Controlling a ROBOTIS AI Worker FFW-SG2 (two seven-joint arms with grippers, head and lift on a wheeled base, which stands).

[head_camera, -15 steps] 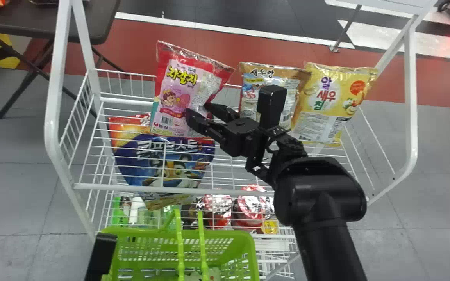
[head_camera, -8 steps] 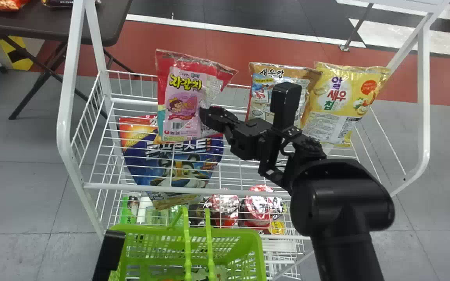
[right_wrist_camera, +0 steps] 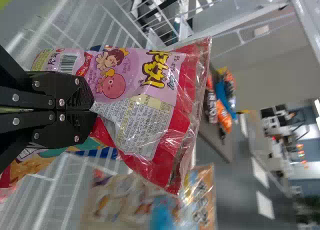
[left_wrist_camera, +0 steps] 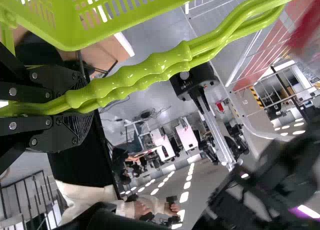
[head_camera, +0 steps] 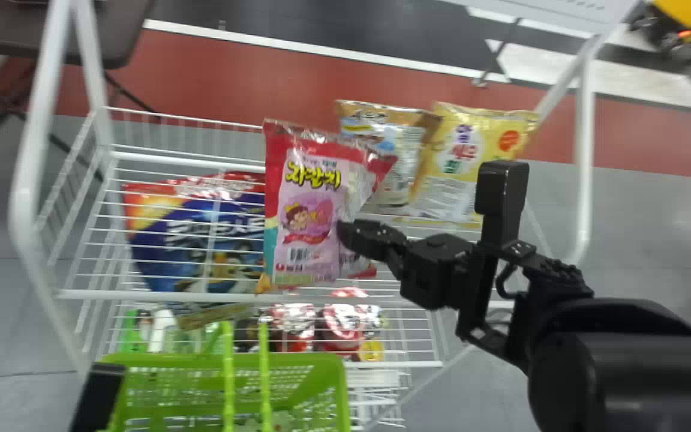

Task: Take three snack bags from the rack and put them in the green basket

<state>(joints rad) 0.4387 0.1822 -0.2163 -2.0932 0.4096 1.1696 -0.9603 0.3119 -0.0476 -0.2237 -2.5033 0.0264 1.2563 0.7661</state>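
Red floor (head_camera: 201, 78) is stretching behind the rack (head_camera: 159, 295) while, mid-frame, the right gripper (head_camera: 346, 233) is pinching the pink snack bag (head_camera: 305, 210) by one side, probably risking a slip if it clips the green basket (head_camera: 171, 360), lower left, handles (left_wrist_camera: 150, 69) clenched in the left gripper (left_wrist_camera: 86, 106).

The right arm (head_camera: 627, 366) slants inward, its 2 fingers (head_camera: 375, 240) closed, like the left arm's (head_camera: 99, 393) 2.

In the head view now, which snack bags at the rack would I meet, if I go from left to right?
Blue bag → pink-and-red bag, held by the right gripper → brown-topped bag → yellow bag.
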